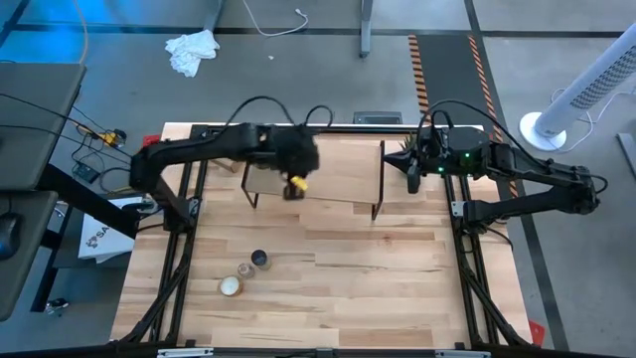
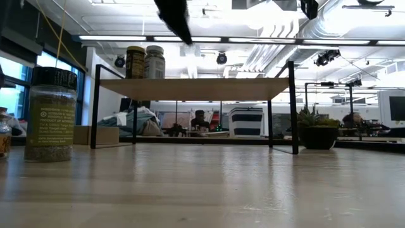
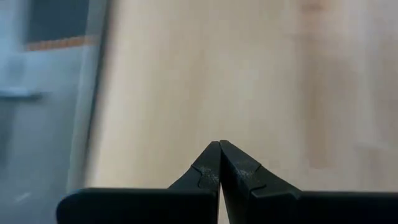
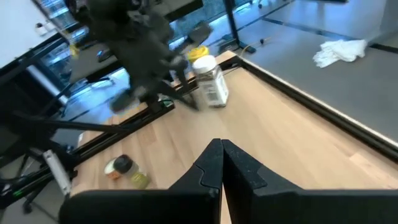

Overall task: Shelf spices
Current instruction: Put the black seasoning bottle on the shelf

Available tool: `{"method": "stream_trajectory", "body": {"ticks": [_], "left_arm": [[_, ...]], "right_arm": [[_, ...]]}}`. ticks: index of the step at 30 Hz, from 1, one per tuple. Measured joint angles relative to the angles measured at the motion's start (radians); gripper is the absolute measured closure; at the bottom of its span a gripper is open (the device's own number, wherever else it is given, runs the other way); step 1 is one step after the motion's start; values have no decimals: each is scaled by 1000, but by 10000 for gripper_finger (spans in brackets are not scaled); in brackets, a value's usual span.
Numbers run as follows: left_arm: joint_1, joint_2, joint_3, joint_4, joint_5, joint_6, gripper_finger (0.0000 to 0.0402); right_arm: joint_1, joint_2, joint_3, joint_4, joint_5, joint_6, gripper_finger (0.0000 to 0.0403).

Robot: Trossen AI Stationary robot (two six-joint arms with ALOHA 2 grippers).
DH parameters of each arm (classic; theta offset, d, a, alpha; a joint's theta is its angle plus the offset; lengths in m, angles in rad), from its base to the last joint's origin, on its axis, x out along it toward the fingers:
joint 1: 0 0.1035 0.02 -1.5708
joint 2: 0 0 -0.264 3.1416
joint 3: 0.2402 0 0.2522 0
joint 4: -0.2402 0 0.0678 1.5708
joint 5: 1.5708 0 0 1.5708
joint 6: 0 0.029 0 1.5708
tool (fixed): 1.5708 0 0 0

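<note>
The shelf (image 1: 328, 174) stands at the table's far middle. On its left part stand the yellow jar (image 2: 135, 61) and the white-capped jar (image 2: 155, 61), side by side and upright; both also show in the right wrist view, the white-capped jar (image 4: 208, 81) in front. The black-capped jar (image 2: 50, 114) and the small clear jar (image 2: 3, 136) stand on the tabletop at the near left. My left gripper (image 3: 219, 146) is shut and empty, above the shelf just right of the two jars (image 2: 174, 19). My right gripper (image 4: 221, 144) is shut and empty, beside the shelf's right end (image 1: 411, 174).
The black frame legs (image 2: 294, 107) close both ends of the shelf. Bare tabletop (image 1: 378, 278) lies in front of the shelf and to the right of the two standing jars. Black rails (image 1: 184, 268) run along the table's left and right sides.
</note>
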Motion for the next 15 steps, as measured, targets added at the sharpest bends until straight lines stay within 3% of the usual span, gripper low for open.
{"method": "stream_trajectory", "body": {"ticks": [4,8,12,15], "left_arm": [[-100,-133,-77,-135,17,-110,401],[-300,-309,-227,-223,-34,-327,401],[-498,-433,-378,-225,-81,-557,401],[-581,-471,-446,-219,-105,-699,394]], "right_arm": [[0,-2,0,-8,-81,1,403],[1,-2,0,-7,-152,-2,403],[1,-1,0,-7,-189,-2,403],[2,11,0,-7,-208,15,403]]}}
